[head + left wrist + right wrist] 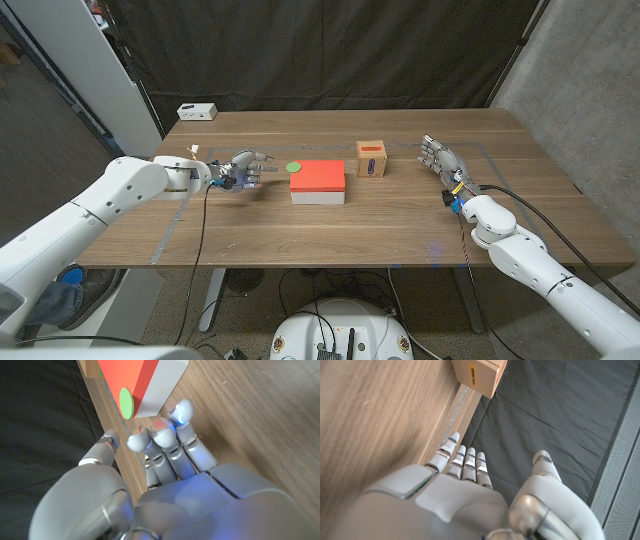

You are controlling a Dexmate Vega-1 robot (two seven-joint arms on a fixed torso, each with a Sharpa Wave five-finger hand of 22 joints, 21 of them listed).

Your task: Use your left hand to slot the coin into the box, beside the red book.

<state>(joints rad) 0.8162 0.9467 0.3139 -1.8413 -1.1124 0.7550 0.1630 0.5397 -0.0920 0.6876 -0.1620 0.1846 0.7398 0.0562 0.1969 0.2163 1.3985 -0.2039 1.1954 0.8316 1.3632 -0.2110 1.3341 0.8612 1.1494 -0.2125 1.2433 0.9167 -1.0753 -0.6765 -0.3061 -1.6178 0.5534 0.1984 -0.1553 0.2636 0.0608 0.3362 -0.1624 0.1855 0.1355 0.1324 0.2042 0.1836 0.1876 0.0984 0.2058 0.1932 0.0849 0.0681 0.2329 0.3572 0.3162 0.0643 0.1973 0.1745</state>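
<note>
A green coin [293, 168] lies on the left edge of the red book [318, 178], which has a smooth white body under its red top. The small wooden box [372, 158] with a slot in its top stands to the right of the book. My left hand [240, 171] hovers a short way left of the coin, fingers apart and holding nothing. In the left wrist view its fingertips [160, 430] reach toward the green coin [127, 403] on the edge of the red book [131, 376]. My right hand [443, 158] stands open right of the box [479, 374].
A small white device [197, 111] sits at the table's far left corner. Tape lines mark a rectangle on the wooden table [380, 230]. A white cabinet stands left of the table, a dark curtain behind it.
</note>
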